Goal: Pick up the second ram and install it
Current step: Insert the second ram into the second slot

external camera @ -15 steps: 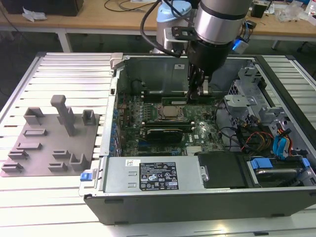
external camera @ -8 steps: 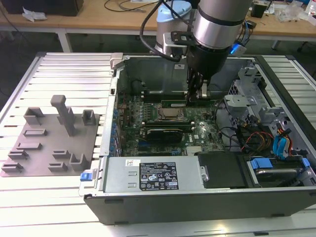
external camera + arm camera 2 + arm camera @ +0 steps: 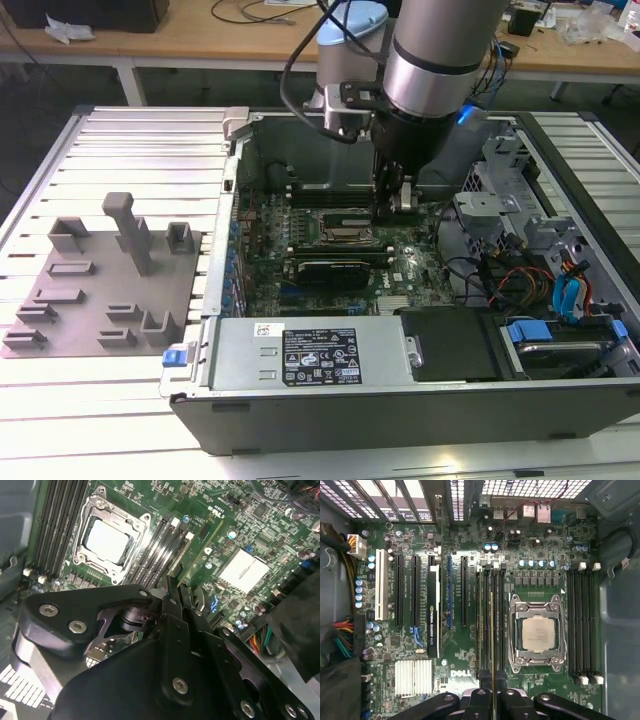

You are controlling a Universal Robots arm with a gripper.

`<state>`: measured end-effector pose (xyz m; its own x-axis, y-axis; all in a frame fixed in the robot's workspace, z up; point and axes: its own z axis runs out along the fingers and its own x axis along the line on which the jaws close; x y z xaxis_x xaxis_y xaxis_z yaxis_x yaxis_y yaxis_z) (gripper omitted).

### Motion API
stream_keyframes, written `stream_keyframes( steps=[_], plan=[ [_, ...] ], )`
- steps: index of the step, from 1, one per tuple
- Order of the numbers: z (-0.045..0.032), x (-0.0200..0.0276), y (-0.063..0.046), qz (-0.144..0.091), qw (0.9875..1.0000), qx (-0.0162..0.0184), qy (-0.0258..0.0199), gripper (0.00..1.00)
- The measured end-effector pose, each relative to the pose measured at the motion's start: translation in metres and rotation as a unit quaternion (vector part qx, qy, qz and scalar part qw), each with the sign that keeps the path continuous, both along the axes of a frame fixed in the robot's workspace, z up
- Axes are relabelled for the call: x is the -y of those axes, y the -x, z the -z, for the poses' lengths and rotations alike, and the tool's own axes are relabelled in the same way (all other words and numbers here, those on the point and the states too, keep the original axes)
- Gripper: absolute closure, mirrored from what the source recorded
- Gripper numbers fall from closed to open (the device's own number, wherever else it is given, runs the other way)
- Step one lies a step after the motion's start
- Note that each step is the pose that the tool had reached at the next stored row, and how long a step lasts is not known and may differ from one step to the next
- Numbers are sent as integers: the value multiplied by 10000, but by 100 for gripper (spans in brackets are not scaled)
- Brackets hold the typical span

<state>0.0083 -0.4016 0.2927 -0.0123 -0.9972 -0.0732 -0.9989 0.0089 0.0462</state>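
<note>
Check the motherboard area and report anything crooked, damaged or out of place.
Nothing stands out. The hand holds the ram edge-on, in line with the black memory slots beside the CPU socket. No visible damage on the board.

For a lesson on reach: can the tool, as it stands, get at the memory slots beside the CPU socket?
Probably yes: the tool, shut on the second ram, hangs over the memory slots beside the CPU socket, with nothing standing between.

A slatted metal table [image 3: 130, 140] carries a grey fixture plate [image 3: 100, 285] and an open computer case [image 3: 400, 395].
</note>
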Motion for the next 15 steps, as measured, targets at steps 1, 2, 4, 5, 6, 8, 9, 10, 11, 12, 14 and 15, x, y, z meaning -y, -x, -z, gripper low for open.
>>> stream_keyframes(
  steps=[1, 2, 4, 5, 6, 8, 9, 10, 11, 12, 14, 15],
  plan=[
    [21, -2, 6, 0, 10000, 0, 0, 89],
    [55, -5, 21, 0, 10000, 0, -1, 89],
    [131, -34, 62, 0, 10000, 0, 0, 89],
    [170, -64, 95, 3, 10000, 0, 0, 89],
    [214, -78, 114, 34, 10000, 0, 8, 89],
    [248, -78, 132, 96, 10000, 0, 19, 89],
    [277, -78, 151, 184, 9998, 0, 22, 89],
    [287, -80, 174, 201, 9998, 0, 22, 89],
    [300, -80, 203, 201, 9998, 0, 22, 89],
    [319, -81, 219, 201, 9998, 0, 29, 89],
    [366, -94, 245, 201, 9998, 0, 48, 89],
    [388, -103, 257, 201, 9998, 0, 51, 89]
  ],
)
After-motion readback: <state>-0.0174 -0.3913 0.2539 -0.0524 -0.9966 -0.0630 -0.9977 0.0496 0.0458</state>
